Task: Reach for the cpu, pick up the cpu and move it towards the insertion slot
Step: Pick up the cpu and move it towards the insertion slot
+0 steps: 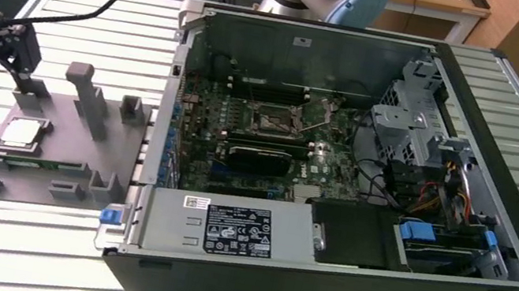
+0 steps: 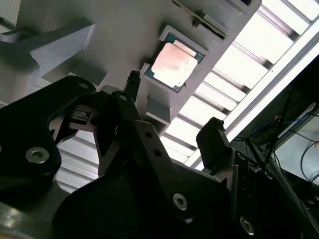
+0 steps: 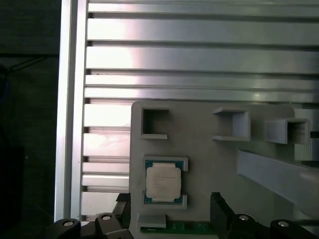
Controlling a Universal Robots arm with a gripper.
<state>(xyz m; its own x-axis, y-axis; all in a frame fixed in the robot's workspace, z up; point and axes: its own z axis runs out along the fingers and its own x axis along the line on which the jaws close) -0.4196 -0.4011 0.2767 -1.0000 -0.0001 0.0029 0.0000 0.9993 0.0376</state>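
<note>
- The open computer case (image 1: pixel 341 168) was seen lying on the slatted metal table (image 1: pixel 92 4). The insertion slot (image 1: pixel 272 121) was set in its green board, well apart from the cpu (image 1: pixel 21 133).
- The grey tray (image 1: pixel 57 146) was placed just beside the case, toward the exterior view's left. The cpu was found lying flat in a shallow recess of it, metal top upward.
- The gripper (image 2: pixel 172 109) was held above the tray, its jaws spread wide and nothing gripped. In the first wrist view the cpu (image 3: pixel 163 182) was framed between the two fingers (image 3: pixel 217 204), untouched.
- The cpu was judged light, stiff and thin, with a smooth lid likely to slip and an underside easily damaged. A level hold across two opposite edges was judged best, since the recess lips were seen to leave two sides free.
</note>
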